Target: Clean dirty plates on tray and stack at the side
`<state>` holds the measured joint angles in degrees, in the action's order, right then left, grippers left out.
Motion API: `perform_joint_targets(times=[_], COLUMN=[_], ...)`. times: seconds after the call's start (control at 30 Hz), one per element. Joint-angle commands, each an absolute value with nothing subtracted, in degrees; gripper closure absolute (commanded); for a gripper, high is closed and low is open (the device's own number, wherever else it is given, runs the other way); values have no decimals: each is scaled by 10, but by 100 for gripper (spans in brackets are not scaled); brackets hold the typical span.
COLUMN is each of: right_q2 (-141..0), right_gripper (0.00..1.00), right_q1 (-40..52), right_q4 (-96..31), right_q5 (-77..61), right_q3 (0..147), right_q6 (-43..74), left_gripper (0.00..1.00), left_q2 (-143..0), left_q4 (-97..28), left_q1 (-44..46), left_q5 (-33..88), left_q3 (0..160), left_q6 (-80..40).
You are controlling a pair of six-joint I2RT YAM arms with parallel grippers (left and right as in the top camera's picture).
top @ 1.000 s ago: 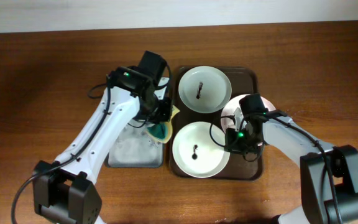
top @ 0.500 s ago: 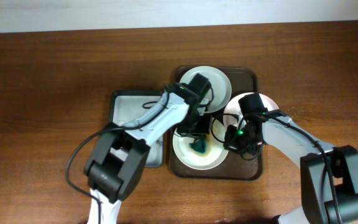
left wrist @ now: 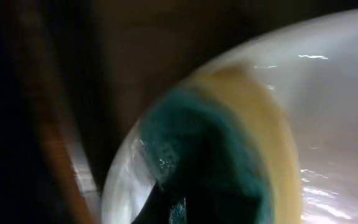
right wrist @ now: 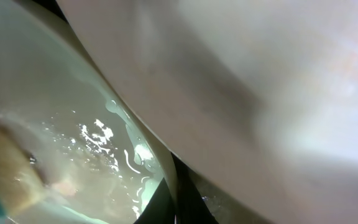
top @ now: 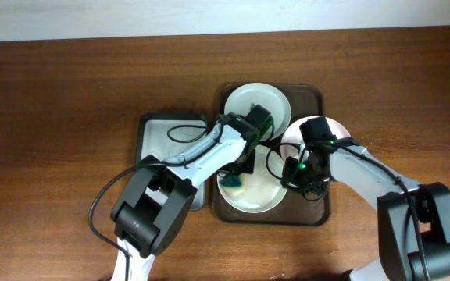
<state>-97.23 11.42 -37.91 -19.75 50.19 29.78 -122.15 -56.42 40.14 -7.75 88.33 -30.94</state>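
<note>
Overhead: scrubbing near plate (top: 266,197) on tray (top: 316,94).
My left pincer (top: 240,172) pinches sponge (left wrist: 219,158); right pincer (top: 294,173) likely braces rim, shut.

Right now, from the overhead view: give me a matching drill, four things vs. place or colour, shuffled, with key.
Things:
1. sponge
2. grey tray
3. far plate
4. right-hand plate

Places or colours:
a. left of the brown tray, off it
b. at the brown tray's right edge
c. teal and yellow, on the near plate
d. at the brown tray's back end

Pairs: 1-c, 2-a, 3-d, 4-b.
</note>
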Motion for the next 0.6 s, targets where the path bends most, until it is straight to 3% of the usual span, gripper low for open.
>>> perform_joint_targets(times=[0.0, 0.2, 0.33, 0.4, 0.5, 0.57], right_q2=[-977, -952, -849, -794, -714, -686], right_gripper=[96, 96, 96, 96, 96, 96], right_q1=[116, 116, 116, 116, 121, 149], right_q4=[-401, -412, -441, -451, -490, -521], right_q5=[-147, -137, -95, -85, -27, 47], right_q3=[495, 496, 498, 498, 512, 543], right_q6=[305, 303, 274, 253, 227, 214], left_gripper=[100, 100, 100, 100, 100, 100], left_q2=[-1270, -1268, -1223, -1202, -1157, -1115], left_q4=[-598, -803, -842, -838, -749, -699], left_q1=[377, 370, 291, 232, 141, 99], left_q5=[-268, -247, -213, -144, 82, 108], left_q3=[854, 1042, 1067, 1066, 1008, 921], left_q6=[-315, -354, -353, -289, -75, -44])
